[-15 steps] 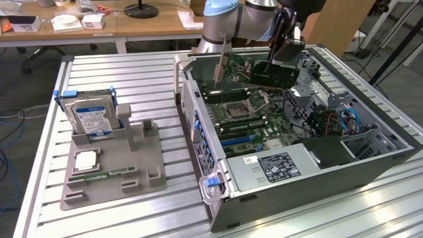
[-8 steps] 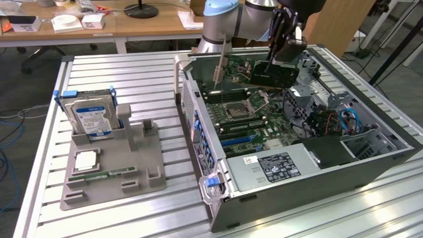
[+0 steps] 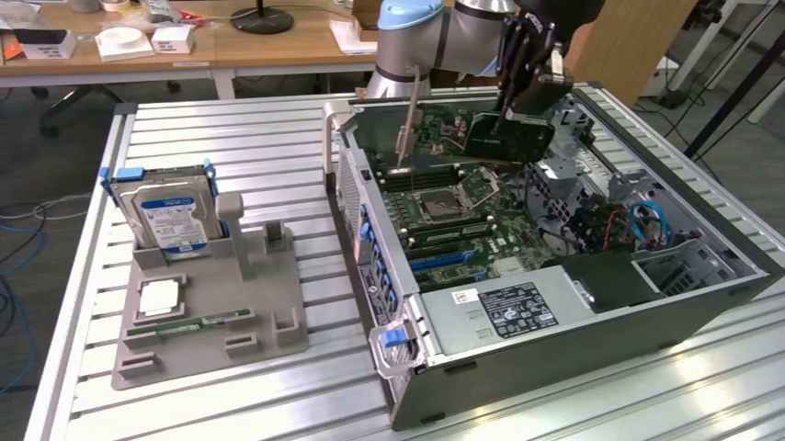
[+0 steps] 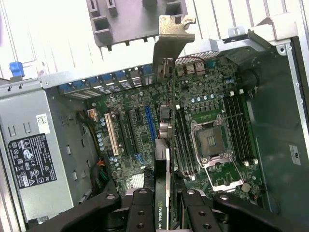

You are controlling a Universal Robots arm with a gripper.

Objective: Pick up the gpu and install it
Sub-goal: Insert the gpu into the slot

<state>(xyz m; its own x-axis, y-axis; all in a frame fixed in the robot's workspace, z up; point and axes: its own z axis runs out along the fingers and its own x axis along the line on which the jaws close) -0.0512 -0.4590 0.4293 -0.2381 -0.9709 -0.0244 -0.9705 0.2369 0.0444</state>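
The hand (image 3: 520, 118) is partly closed and clamped on the gpu (image 3: 513, 140), one finger (image 4: 140, 212) on each flat face near the short end opposite the bracket (image 3: 409, 119). The card stands on edge over the open case (image 3: 552, 367), toward 12 o'clock of the motherboard (image 3: 454, 211) in the exterior view. In the wrist view the gpu (image 4: 167, 159) is seen edge-on between the expansion slots and the CPU socket (image 4: 212, 142), and its bracket (image 4: 171, 38) reaches to the case's rear wall. I cannot tell whether its lower edge touches the board.

On the desk (image 3: 245, 129), at 9 o'clock of the case, a grey tray (image 3: 209, 344) holds an upright hard drive (image 3: 172, 216) and a flat memory stick (image 3: 197, 323).
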